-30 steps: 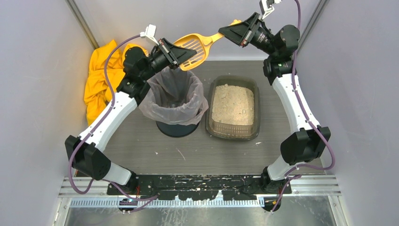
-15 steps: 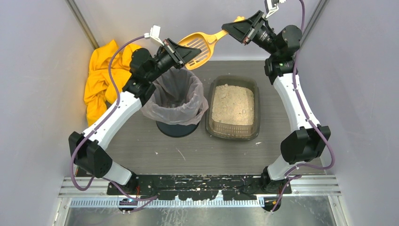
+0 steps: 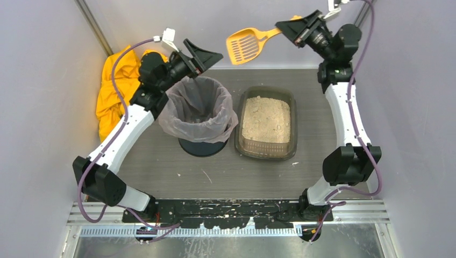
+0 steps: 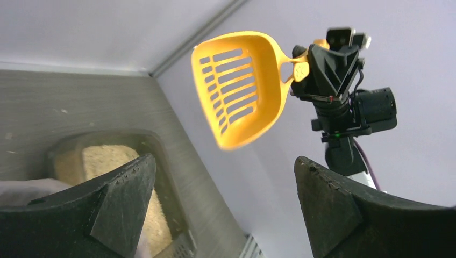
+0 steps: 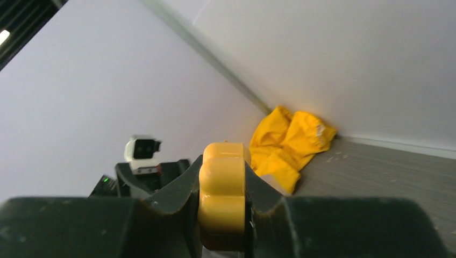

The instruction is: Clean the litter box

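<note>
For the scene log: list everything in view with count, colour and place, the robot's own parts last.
litter box: one, translucent brown-grey, on the table right of the bin
litter: one bed, beige, inside the litter box
bin: one, round, dark base with a clear bag liner, centre-left of the table
scoop: one, orange-yellow, slotted, in the air over the table's far edge
cloth: one, yellow-orange, crumpled in the far left corner
table: one, grey
left arm: one, white and black
right arm: one, white and black
left jaws: one pair, black, open and empty, above the bin's far rim
right jaws: one pair, black, shut on the scoop's handle
</note>
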